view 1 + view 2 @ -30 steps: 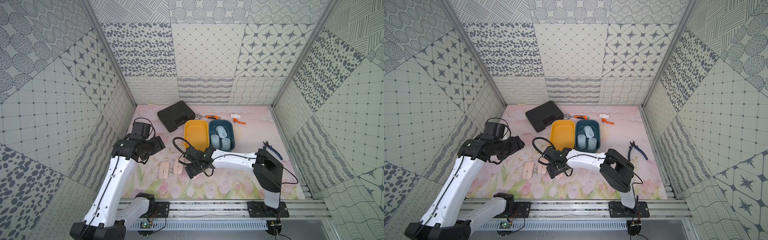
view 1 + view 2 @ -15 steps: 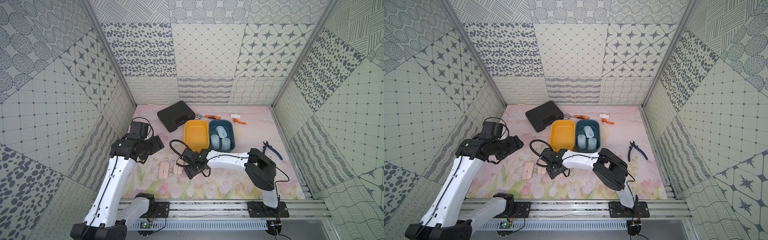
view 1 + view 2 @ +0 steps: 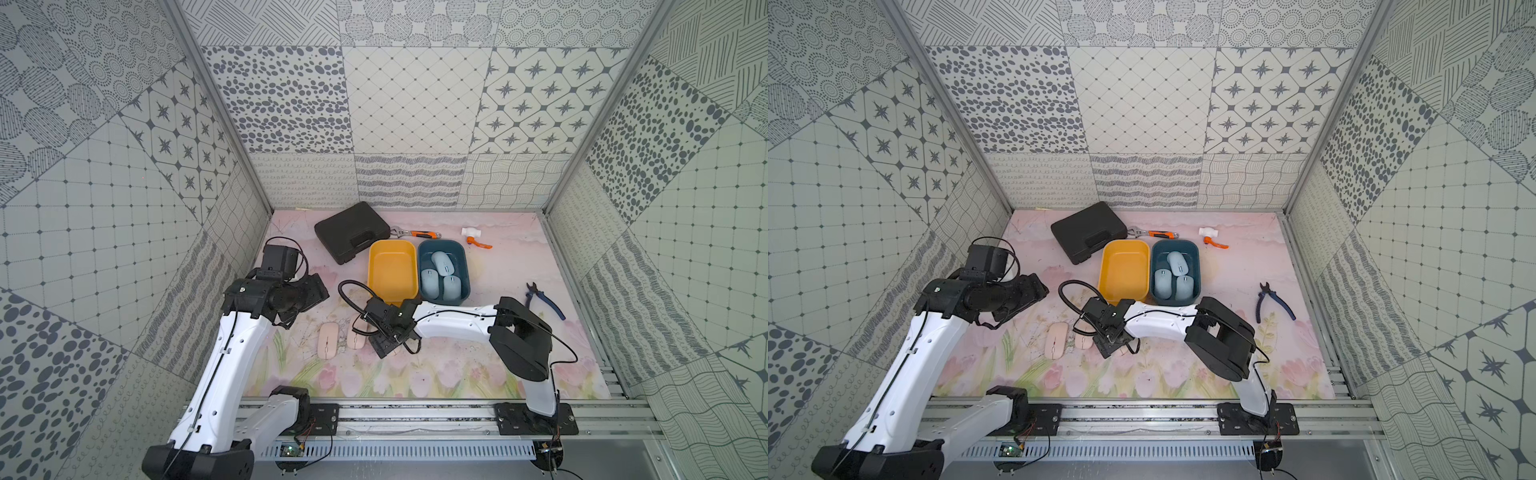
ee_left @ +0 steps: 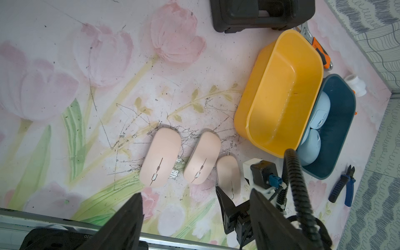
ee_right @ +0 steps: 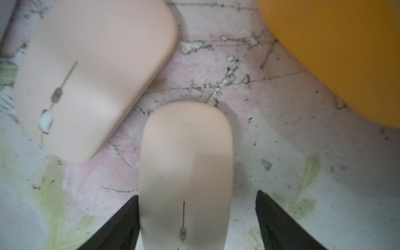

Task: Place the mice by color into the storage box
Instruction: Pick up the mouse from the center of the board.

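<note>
Right end effector [image 5: 197,193] spread astride pink mouse [image 5: 186,155] on bench [image 5: 281,155], beside yellow bin [image 5: 335,54], not clamped; shell looks light, rigid, slick, low; pinch long sides mid-body; left end effector [image 4: 194,192] spread, empty.

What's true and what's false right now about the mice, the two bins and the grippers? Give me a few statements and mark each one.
1. Three blue mice lie in the dark blue bin. True.
2. The yellow bin holds one pink mouse. False: it is empty.
3. Three pink mice lie on the mat, outside both bins. True.
4. The right gripper is shut on a blue mouse. False: its jaws straddle the pink mouse nearest the yellow bin, with a gap on one side.
5. The left gripper holds nothing, jaws apart. True.
</note>
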Controlling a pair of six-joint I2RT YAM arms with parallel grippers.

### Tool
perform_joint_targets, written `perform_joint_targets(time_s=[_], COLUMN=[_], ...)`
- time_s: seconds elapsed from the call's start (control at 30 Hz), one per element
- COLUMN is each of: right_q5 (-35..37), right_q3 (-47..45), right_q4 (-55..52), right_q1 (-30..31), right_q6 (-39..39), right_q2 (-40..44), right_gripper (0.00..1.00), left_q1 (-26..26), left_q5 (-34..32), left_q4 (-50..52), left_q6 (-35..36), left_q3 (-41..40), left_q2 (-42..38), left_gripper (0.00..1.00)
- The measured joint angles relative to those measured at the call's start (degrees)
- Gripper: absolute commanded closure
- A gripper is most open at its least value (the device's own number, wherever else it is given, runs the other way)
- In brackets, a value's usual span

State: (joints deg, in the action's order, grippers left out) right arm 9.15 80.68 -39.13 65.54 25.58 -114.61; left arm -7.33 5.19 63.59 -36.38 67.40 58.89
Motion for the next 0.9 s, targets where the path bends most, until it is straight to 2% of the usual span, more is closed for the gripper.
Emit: perform_joint_targets(time_s=[0.5,0.9], right_q5=[-0.5,-0.5], right_q3=[1.9,1.9], right_q4=[1.0,0.8], right_q1=[0.0,0.0], right_q6=[-1.3,-2.0], right_q2=[-2.8,-2.8], right_gripper=[0.18,0.40], left_q1=[0.2,0.3], left_q5=[0.0,0.0], left_q4=[0.0,0.0], left_q6=[0.0,0.0], left_q3=[0.0,0.0], left_q2=[0.0,0.0], left_gripper=[0.19,0.20])
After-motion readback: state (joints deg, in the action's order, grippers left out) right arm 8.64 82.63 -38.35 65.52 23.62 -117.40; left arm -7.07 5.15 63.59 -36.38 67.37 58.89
